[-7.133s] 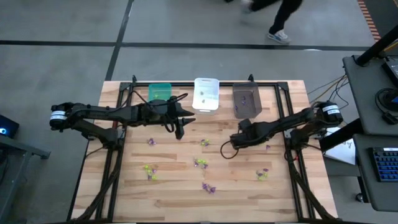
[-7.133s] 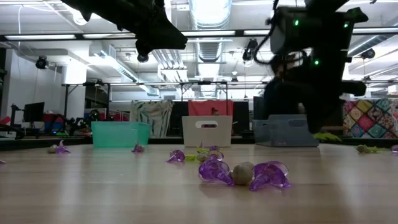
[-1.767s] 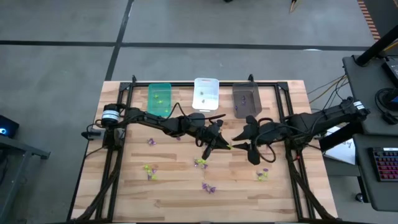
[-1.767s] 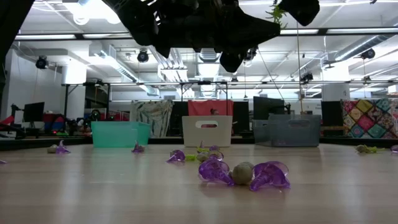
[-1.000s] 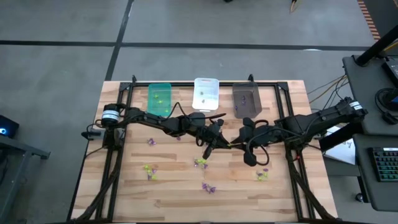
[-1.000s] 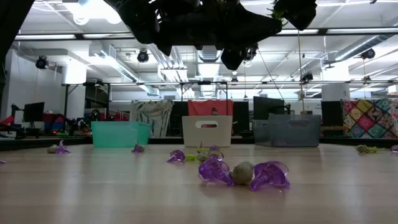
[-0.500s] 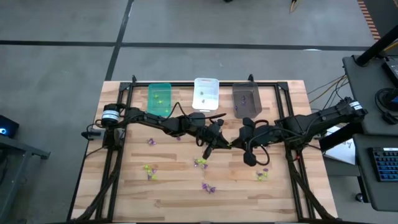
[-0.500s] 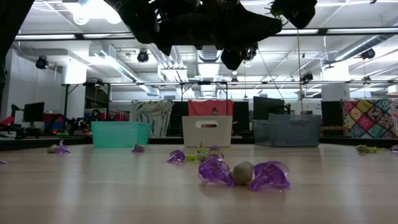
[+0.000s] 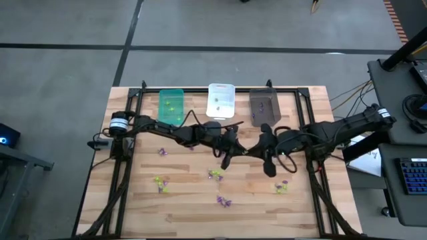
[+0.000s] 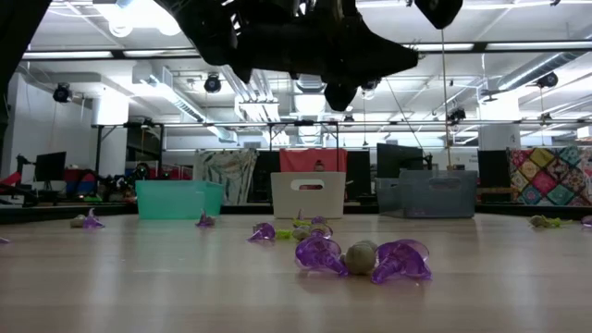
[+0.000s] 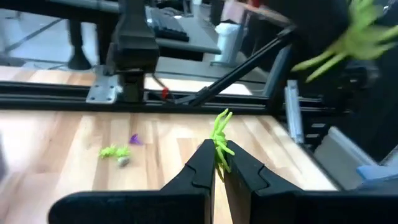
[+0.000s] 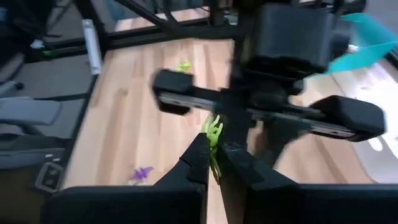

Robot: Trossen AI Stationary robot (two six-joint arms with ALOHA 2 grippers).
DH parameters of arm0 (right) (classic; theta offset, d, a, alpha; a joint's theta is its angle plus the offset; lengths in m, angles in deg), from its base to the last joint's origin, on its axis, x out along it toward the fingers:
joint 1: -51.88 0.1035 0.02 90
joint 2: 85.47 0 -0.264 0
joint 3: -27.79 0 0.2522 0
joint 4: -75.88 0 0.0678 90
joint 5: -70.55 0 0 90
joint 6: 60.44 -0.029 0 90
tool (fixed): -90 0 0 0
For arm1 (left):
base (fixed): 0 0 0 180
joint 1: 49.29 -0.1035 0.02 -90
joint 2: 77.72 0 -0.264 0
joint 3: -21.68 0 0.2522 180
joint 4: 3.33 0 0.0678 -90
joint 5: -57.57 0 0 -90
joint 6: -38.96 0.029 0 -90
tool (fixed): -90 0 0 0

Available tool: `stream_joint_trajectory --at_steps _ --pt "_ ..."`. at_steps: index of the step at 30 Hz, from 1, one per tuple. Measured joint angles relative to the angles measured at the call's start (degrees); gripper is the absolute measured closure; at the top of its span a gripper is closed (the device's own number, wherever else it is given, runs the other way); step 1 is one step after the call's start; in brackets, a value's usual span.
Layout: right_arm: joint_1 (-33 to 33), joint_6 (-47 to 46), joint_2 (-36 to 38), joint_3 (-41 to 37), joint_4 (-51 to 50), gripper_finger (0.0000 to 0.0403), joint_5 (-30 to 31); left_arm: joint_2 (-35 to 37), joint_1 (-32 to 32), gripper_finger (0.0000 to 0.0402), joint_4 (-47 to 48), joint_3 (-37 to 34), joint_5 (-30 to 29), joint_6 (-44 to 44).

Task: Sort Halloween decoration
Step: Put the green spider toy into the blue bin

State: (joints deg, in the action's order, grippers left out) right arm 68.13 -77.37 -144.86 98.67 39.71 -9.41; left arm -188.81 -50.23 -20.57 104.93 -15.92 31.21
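Your right hand [image 12: 213,160] has just clenched on a yellow-green spiky plastic trinket [image 12: 212,134] above mid-bench [image 9: 187,200], beside your left hand [image 11: 219,163], itself pinching another green trinket [image 11: 221,134]. Both look ready for binning.

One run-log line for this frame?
left gripper: shut on green trinket | right gripper: shut on green trinket | both mid-table, raised, tips meeting | bins at far edge

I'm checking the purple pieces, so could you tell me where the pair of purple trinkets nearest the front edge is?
In the high view the purple trinkets lie near the table's front edge, centre, below both grippers; in the low view they sit closest to the camera.
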Motion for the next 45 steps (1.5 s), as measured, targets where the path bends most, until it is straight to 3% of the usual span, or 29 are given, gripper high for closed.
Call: stream_joint_trajectory --at_steps 4,6,11,20,27,35,45 --pt "0.0 0.3 2.3 0.0 0.0 0.0391 -2.8 -1.6 0.4 0.0401 -3.4 0.4 -13.3 -0.3" --pt "0.0 0.5 3.5 0.0 0.0 0.0391 -3.0 -3.6 0.3 0.0401 -3.4 1.6 -15.4 -0.4" --pt "0.0 0.8 5.9 0.0 -0.2 0.0391 -3.0 -10.5 0.4 0.0401 0.6 9.0 -14.0 -0.3" --pt "0.0 2.0 7.7 0.0 -1.3 0.039 -3.0 -23.9 0.2 0.0401 18.8 27.1 -13.8 0.0" --pt "0.0 2.5 7.5 0.0 -1.4 0.039 -3.0 -30.2 0.0 0.0401 22.9 35.7 -12.5 0.2" --pt "0.0 2.6 7.5 0.0 -1.6 0.039 -3.0 -31.7 0.0 0.0381 23.2 37.7 -12.5 0.4" --pt "0.0 3.9 7.5 0.0 -1.7 0.039 -3.0 -31.7 -0.1 0.0274 23.7 37.7 -12.5 1.2"
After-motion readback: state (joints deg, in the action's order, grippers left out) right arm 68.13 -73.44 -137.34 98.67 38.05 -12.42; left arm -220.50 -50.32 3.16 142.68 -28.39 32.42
